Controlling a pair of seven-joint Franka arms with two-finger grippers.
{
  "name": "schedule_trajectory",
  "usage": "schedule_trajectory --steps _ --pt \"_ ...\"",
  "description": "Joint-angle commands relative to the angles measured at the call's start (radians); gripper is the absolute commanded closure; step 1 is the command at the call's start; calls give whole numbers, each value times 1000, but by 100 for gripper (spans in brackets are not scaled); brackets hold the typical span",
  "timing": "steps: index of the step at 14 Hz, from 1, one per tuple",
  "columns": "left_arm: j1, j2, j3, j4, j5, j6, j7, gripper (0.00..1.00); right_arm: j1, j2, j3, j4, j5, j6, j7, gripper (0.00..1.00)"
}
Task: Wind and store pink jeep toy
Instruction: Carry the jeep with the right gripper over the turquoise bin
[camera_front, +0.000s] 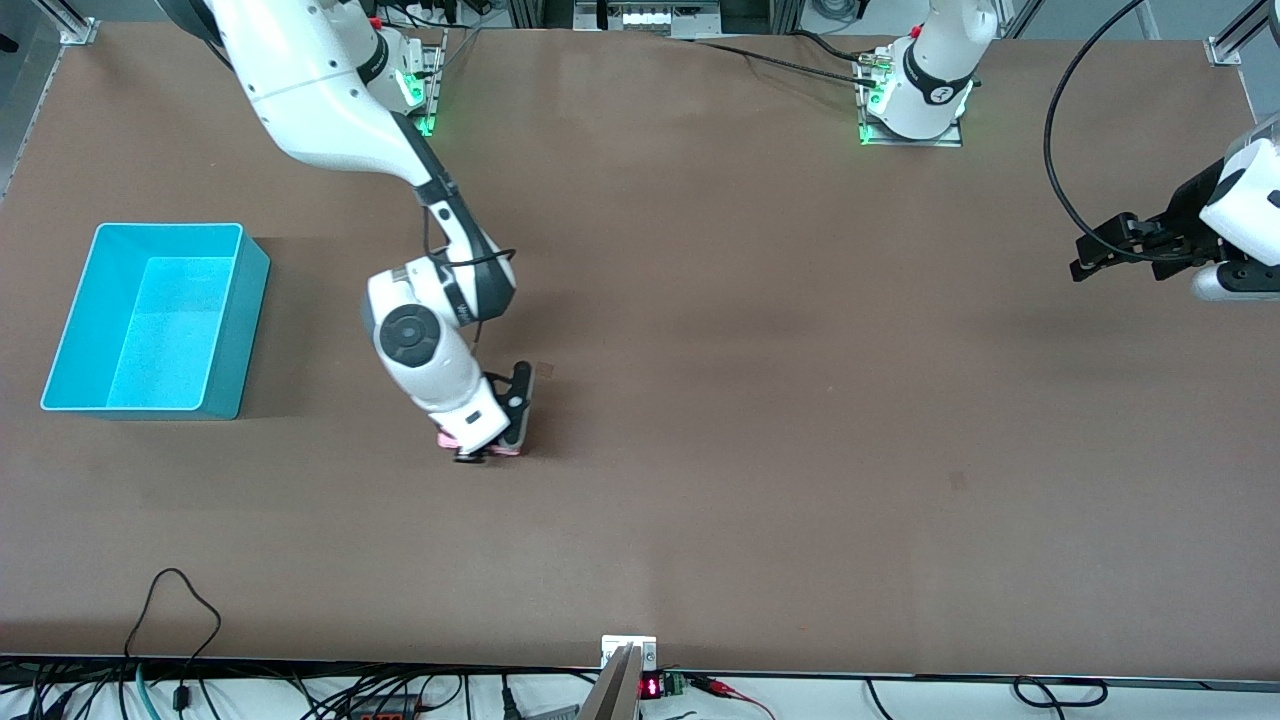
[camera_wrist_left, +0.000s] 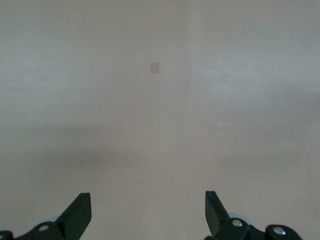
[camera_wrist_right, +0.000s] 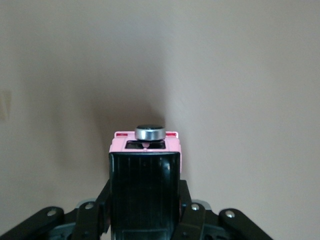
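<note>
The right end effector (camera_front: 497, 428) is clamped on the pink jeep toy (camera_wrist_right: 146, 145) mid-desk, already lifting it clear, while the left end effector (camera_front: 1120, 245) waits wide at the desk's edge, and the turquoise bin (camera_front: 155, 320) stands ready.

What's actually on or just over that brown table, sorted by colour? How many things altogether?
Pink: 1, the pink jeep toy, gripped by the right gripper
Turquoise: 1, the bin, toward the right arm's end
Total: 2
</note>
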Motion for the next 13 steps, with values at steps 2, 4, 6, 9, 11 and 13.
schedule_trajectory --steps 2,4,6,9,11,13 --pt "6 -22 -13 -19 22 -7 -2 0 -68 -229 -41 -165 13 -83 173 100" --pt "4 -23 -14 -19 22 -7 -2 0 -173 -346 -41 -282 11 -86 297 100" --pt "3 -25 -14 -21 22 0 -2 0 -275 -424 -61 -363 10 -94 328 100" --pt "1 -23 -14 -21 20 6 -4 0 -378 -500 -114 -383 13 -204 349 100" --pt "-5 -20 -14 -19 20 12 -4 0 -392 -506 -200 -387 15 -232 365 100" --pt "-5 -16 -14 -21 20 26 -4 0 -394 -504 -287 -397 15 -229 366 100"
